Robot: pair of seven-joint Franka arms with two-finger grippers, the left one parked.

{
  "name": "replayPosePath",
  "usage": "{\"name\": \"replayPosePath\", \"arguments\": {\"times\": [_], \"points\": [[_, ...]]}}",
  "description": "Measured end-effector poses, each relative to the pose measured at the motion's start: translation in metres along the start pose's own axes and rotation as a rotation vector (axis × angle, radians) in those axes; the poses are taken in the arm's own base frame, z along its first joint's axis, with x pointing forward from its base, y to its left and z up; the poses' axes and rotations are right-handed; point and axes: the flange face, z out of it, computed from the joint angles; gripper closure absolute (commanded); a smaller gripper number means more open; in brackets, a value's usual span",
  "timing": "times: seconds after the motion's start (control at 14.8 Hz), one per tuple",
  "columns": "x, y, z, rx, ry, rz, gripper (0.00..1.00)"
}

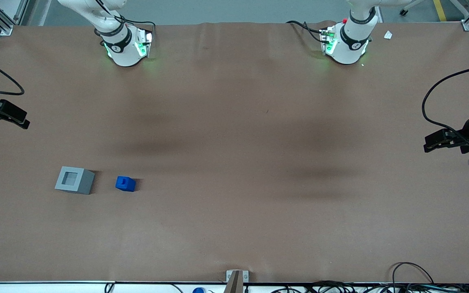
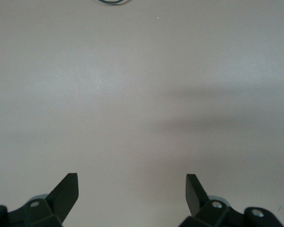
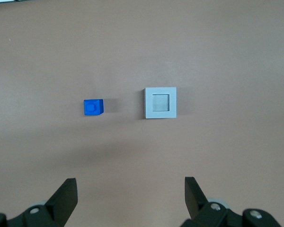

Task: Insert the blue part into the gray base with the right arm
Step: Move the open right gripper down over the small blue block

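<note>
The gray base (image 1: 74, 180) stands on the brown table with its square recess facing up and empty. The blue part (image 1: 125, 183) lies on the table beside it, a short gap away, on the side toward the parked arm. Both also show in the right wrist view: the gray base (image 3: 160, 102) and the blue part (image 3: 93, 107). My right arm's gripper (image 1: 22, 121) hangs above the table at the working arm's end, farther from the front camera than the base. In its wrist view the gripper (image 3: 131, 187) is open and empty, well apart from both things.
The two arm pedestals (image 1: 125, 47) (image 1: 346, 42) stand at the table edge farthest from the front camera. A metal bracket (image 1: 236, 278) and cables (image 1: 413, 280) lie at the nearest edge. A small white scrap (image 1: 388, 35) lies near the parked arm's pedestal.
</note>
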Motion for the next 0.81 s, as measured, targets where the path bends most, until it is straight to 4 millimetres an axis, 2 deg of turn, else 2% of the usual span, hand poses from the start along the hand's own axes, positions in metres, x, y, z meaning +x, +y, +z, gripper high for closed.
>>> {"name": "replayPosePath", "arguments": {"times": [0.61,0.81], "points": [[0.004,-0.006,-0.003,0.052,0.032,0.0,0.0],[0.008,-0.012,0.007,0.063,0.019,-0.008,0.0]]}}
